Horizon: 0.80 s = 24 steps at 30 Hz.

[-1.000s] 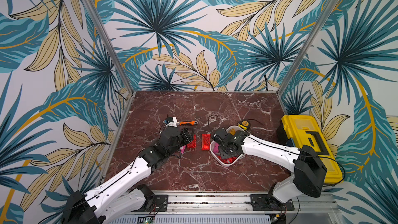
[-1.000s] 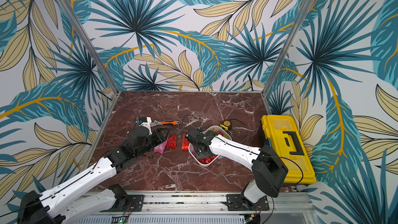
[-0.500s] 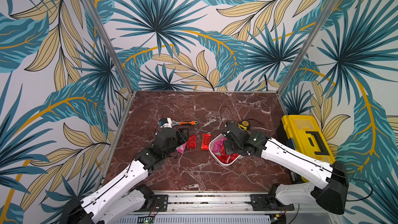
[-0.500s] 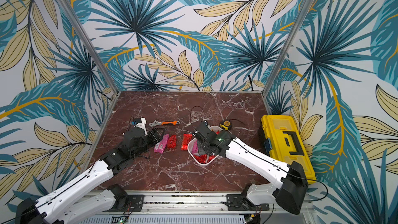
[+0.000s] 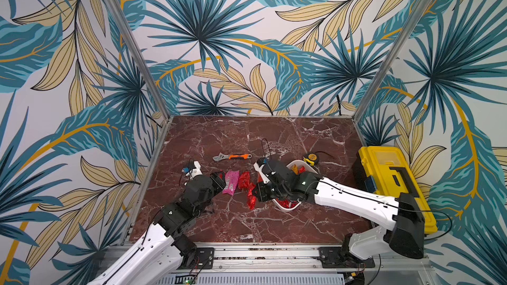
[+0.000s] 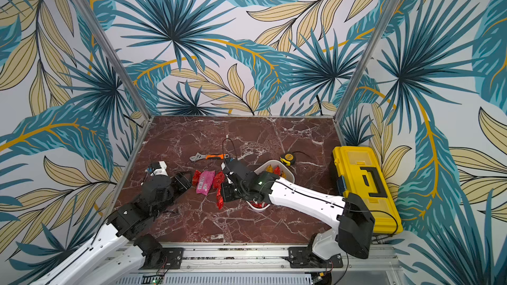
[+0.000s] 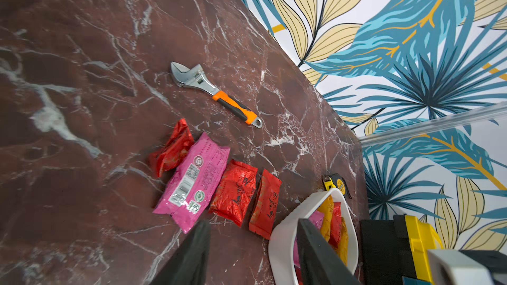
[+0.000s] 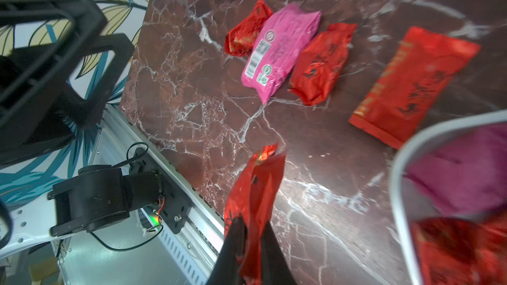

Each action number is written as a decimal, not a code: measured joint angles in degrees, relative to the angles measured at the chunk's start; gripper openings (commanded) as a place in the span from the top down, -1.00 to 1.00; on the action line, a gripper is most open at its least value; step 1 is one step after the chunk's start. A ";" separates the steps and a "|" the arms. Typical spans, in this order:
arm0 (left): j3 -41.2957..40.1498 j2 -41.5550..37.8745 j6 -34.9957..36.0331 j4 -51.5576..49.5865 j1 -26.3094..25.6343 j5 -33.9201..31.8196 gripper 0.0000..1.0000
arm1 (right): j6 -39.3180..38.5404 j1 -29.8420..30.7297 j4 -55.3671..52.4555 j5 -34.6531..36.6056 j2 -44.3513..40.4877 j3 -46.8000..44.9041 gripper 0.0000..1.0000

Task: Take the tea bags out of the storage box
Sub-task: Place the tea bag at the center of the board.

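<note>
The right claw [image 8: 252,230] is now out of the shallow white plastic storage box [image 5: 298,163], at its 9 o'clock side, pinching a crinkly red foil tea bag [image 8: 255,187] above the desk [image 5: 247,228]. The left claw [image 7: 252,224] now sits drawn back at 9 o'clock of the large pink foil tea bag [image 5: 230,183].

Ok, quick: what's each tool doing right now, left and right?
Left tool: open, holding nothing.
Right tool: closed on a red tea bag.
</note>
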 measured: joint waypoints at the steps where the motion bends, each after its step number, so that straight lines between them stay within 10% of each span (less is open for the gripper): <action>1: -0.04 -1.33 -0.55 -1.36 0.00 -0.79 -0.12 | 0.59 0.52 1.27 -0.68 2.32 0.79 0.70; 24: -0.09 -15.85 -6.49 -22.43 0.04 -10.75 -0.12 | 4.72 3.50 14.75 -10.67 41.27 29.79 0.67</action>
